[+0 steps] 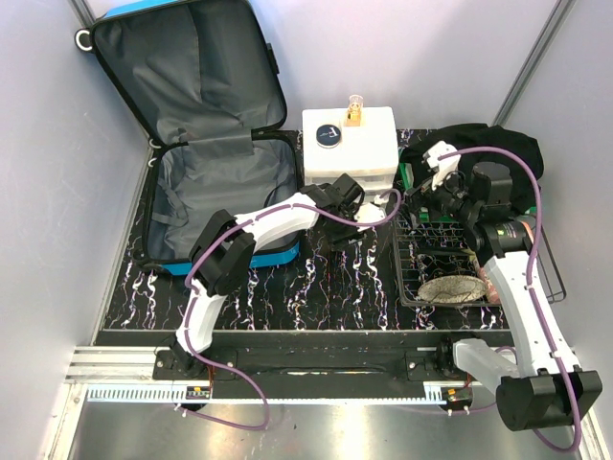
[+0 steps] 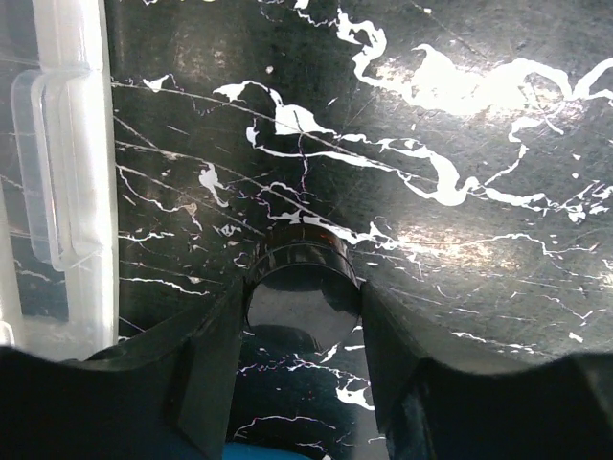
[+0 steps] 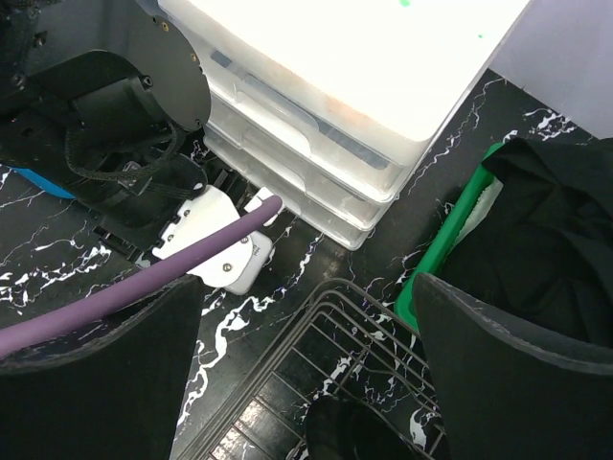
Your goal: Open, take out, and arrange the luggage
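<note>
Got suitcase (image 1: 225,182) open at 10 o'clock, apparently emptied. Pinching small black pot (image 2: 305,257) w/ left gripper (image 2: 303,307) by drawers (image 1: 374,144) at 12, w/ right gripper (image 3: 306,355) spread wide. Arranging prob. unfinished.

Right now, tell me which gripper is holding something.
The left gripper: it grips a small black round container. The right gripper is wide open and empty.

Grey walls (image 1: 48,144), black marbled tabletop (image 1: 326,297)

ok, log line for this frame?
luggage: open, lid up | left gripper: half open on black cylinder beside drawers | right gripper: open, over basket edge
</note>
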Robot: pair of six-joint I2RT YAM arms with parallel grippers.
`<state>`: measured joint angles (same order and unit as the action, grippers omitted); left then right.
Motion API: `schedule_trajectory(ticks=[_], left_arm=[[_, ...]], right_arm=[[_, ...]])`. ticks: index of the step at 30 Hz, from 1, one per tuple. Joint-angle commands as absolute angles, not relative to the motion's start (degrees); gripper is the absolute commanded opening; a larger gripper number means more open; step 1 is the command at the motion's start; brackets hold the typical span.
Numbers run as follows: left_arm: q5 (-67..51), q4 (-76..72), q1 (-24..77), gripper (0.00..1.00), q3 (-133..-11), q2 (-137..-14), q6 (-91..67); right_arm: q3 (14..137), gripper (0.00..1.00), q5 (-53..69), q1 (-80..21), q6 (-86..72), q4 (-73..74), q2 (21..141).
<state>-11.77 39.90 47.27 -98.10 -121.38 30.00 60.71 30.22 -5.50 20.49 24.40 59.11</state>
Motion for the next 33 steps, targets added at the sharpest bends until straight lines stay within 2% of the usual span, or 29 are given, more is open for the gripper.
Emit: schedule_trajectory(ticks=[1, 5, 11, 13, 15, 16, 21, 25, 29, 33], left_arm=[[-8.79, 37.97, 48.34, 0.57, -97.3, -122.08, 29.88], [-9.4, 38.93, 48.25, 0.67, -97.65, -122.08, 30.49], [-11.59, 42.09, 47.73, 0.74, -100.1, -119.71, 29.98], [-15.19, 42.97, 46.59, 0.79, -102.3, -116.38, 28.4], [-19.13, 44.12, 45.79, 0.86, -104.14, -113.74, 26.99], [-19.77, 44.3, 45.18, 0.89, -104.41, -110.77, 26.72], [-22.83, 47.46, 43.51, 0.93, -104.24, -103.28, 26.9], [-30.39, 47.64, 35.1, 0.94, -104.94, -97.66, 23.04], [-38.22, 40.11, 24.72, 0.94, -102.93, -92.29, 15.21], [-41.12, 36.39, 15.57, 0.94, -100.19, -89.65, 11.7]], right_arm=[[60.73, 0.99, 31.03, -6.15, 20.39, 23.55, 57.57], [61.08, 1.0, 30.15, -6.15, 21.53, 23.82, 58.36], [61.96, 1.0, 31.64, -5.36, 24.08, 26.8, 58.97], [62.05, 1.0, 31.9, -4.75, 24.26, 27.68, 59.24], [63.88, 1.0, 34.61, -1.95, 23.3, 28.3, 59.85], [64.68, 1.0, 39.85, -0.8, 22.68, 28.21, 59.94], [66.45, 0.99, 48.15, -0.35, 23.73, 24.19, 61.96], [67.14, 0.97, 52.64, -0.61, 23.2, 23.55, 67.21], [71.28, 0.91, 43.69, -9.39, 31.1, 31.46, 76.27], [71.71, 0.91, 38.16, -15.63, 31.28, 27.51, 81.9]])
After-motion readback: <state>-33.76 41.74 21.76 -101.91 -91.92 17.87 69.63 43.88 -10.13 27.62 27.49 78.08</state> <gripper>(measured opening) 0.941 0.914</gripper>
